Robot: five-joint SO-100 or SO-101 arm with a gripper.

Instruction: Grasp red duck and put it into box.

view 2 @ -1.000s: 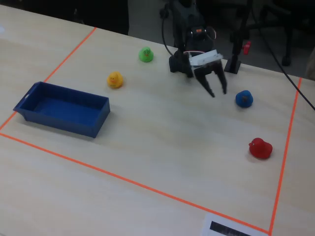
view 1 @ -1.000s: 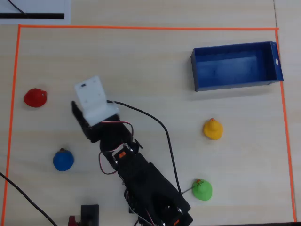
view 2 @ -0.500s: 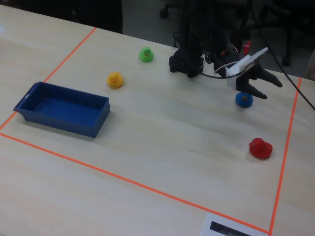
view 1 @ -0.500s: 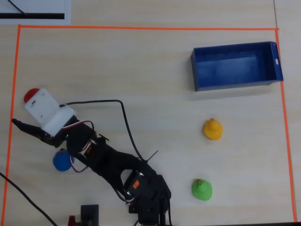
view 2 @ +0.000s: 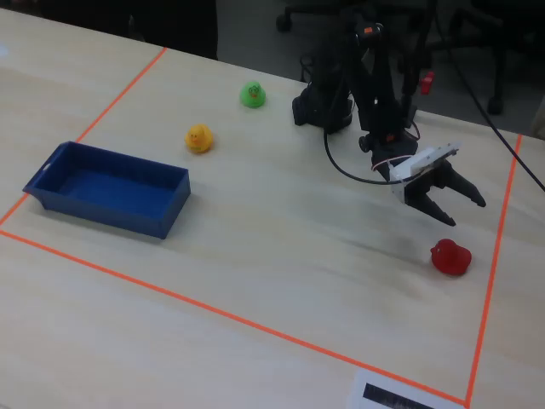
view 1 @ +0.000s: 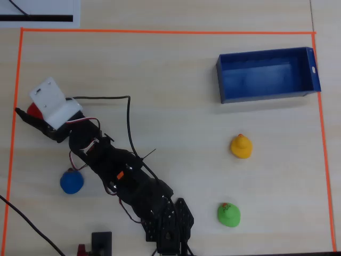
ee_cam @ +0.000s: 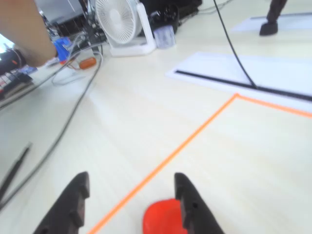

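Blue walls mark the box (view 2: 106, 189) far on the left of the fixed view, well apart from your hand (view 2: 461, 212). The hand hangs spread wide, grasping nothing. The red duck (view 2: 450, 257) sits on the desk (view 2: 281, 256) just below it, near the orange tape (view 2: 494, 256). You go down.

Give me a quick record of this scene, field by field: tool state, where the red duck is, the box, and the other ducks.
tool: open, raised above the table, holding nothing
red duck: small glossy red rubber duck on the table below the tool, inside the orange tape line
box: rectangular dark-blue open-top bin, empty, far across the table from the red duck
other ducks: yellow duck, green duck, blue duck, all on the table outside the bin
task status: red duck not yet grasped
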